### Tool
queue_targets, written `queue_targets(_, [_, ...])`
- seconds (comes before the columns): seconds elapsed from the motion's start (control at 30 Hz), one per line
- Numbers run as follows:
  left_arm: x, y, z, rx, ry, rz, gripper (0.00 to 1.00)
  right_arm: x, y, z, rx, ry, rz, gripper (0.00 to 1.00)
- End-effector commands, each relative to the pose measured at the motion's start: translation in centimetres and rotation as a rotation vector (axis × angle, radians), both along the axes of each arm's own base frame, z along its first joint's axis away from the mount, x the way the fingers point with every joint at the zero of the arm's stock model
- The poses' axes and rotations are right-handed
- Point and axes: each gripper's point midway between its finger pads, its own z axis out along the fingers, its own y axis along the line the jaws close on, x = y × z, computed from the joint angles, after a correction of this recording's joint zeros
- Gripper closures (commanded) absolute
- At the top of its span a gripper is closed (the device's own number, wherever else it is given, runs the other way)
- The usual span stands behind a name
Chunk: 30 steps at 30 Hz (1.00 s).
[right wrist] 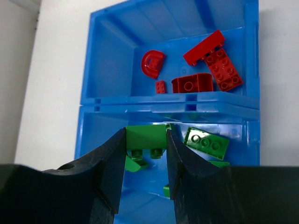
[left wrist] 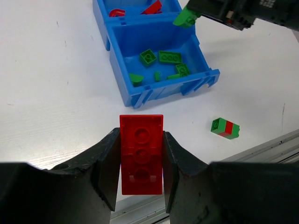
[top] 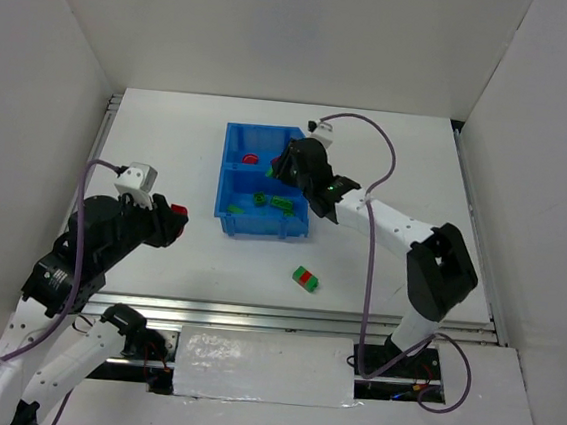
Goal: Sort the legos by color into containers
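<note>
My left gripper (left wrist: 141, 161) is shut on a flat red lego (left wrist: 141, 149) above the bare table, left of the blue bin (top: 262, 229). It shows in the top view as a red spot (top: 179, 210) at the left gripper (top: 174, 214). My right gripper (right wrist: 145, 144) is shut on a green lego (right wrist: 145, 136), studs down, over the near container (right wrist: 140, 196), close to the middle wall (right wrist: 168, 100). Several green legos (left wrist: 169, 57) lie in that container. Several red legos (right wrist: 205, 65) lie in the far container. A green-red-green stack (top: 305, 278) lies on the table in front of the bin.
White walls stand on the left, right and back of the white table (top: 160, 140). A metal rail (top: 283, 318) runs along the table's near edge. The right arm (top: 402, 229) reaches over the table from the right toward the bin.
</note>
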Motion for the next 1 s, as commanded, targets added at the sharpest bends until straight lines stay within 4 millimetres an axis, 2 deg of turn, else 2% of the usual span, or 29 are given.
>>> queue_targets(0.0, [0.4, 0.0, 1.3, -0.005, -0.06, 0.0, 1.0, 0.7, 0.9, -0.5, -0.022, 0.042, 0.0, 1.0])
queue_targets(0.03, [0.3, 0.1, 1.6, -0.012, -0.072, 0.004, 1.0, 0.7, 1.2, -1.4, -0.028, 0.062, 0.003, 0.86])
queue_targets(0.1, [0.1, 0.1, 1.8, -0.017, -0.084, -0.002, 1.0, 0.4, 1.9, -1.9, 0.007, 0.078, 0.025, 0.53])
queue_targets(0.13, [0.1, 0.1, 1.9, -0.018, -0.088, -0.006, 1.0, -0.1, 1.9, -2.5, 0.013, 0.09, 0.035, 0.06])
queue_targets(0.17, [0.0, -0.1, 1.9, -0.02, -0.086, -0.014, 1.0, -0.7, 2.5, -2.3, 0.035, 0.094, 0.072, 0.0])
queue_targets(0.27, [-0.3, -1.0, 2.3, -0.028, -0.088, -0.071, 1.0, -3.0, 3.7, 0.4, 0.133, 0.036, 0.204, 0.0])
queue_targets(0.3, [-0.5, -1.3, 2.5, -0.038, -0.095, -0.094, 1.0, -4.1, 3.8, 2.5, 0.178, -0.023, 0.258, 0.0])
queue_targets(0.37, [-1.0, -2.3, 3.7, -0.083, -0.118, -0.148, 1.0, -6.0, 4.3, 4.6, 0.216, -0.076, 0.368, 0.0])
queue_targets(0.47, [-2.0, -4.0, 6.7, -0.208, -0.146, -0.217, 1.0, -13.7, 6.5, 9.9, 0.338, -0.224, 0.769, 0.0])
queue_targets(0.5, [-2.4, -4.8, 7.6, -0.27, -0.131, -0.248, 1.0, -18.1, 7.1, 10.5, 0.392, -0.296, 0.985, 0.0])
queue_targets(0.53, [-2.7, -5.2, 9.0, -0.307, -0.146, -0.266, 1.0, -20.5, 7.1, 11.3, 0.423, -0.348, 1.069, 0.0])
queue_targets(0.57, [-2.6, -5.9, 10.3, -0.349, -0.166, -0.296, 1.0, -24.2, 7.2, 12.5, 0.464, -0.434, 1.171, 0.0])
queue_targets(0.63, [-3.8, -7.7, 11.8, -0.449, -0.143, -0.407, 1.0, -27.8, 7.3, 13.4, 0.512, -0.475, 1.267, 0.0])
queue_targets(0.67, [-4.0, -8.4, 13.3, -0.493, -0.189, -0.457, 1.0, -28.9, 7.1, 14.3, 0.541, -0.517, 1.277, 0.0])
queue_targets(0.7, [-4.9, -9.4, 13.1, -0.551, -0.146, -0.522, 1.0, -29.7, 7.4, 14.8, 0.569, -0.519, 1.277, 0.0])
queue_targets(0.77, [-5.4, -10.0, 13.6, -0.611, -0.162, -0.58, 1.0, -30.3, 7.1, 15.8, 0.642, -0.519, 1.264, 0.0])
queue_targets(0.8, [-5.8, -10.2, 14.3, -0.659, -0.191, -0.608, 1.0, -30.9, 6.6, 16.7, 0.69, -0.576, 1.271, 0.0])
queue_targets(0.87, [-5.9, -10.2, 14.4, -0.689, -0.199, -0.613, 1.0, -31.3, 6.1, 17.4, 0.758, -0.583, 1.268, 0.01])
queue_targets(0.93, [-6.0, -10.3, 14.3, -0.711, -0.206, -0.621, 1.0, -31.8, 6.0, 18.4, 0.789, -0.629, 1.26, 0.06])
queue_targets(0.97, [-6.0, -10.2, 14.3, -0.718, -0.206, -0.617, 1.0, -31.1, 6.4, 18.6, 0.781, -0.607, 1.209, 0.1])
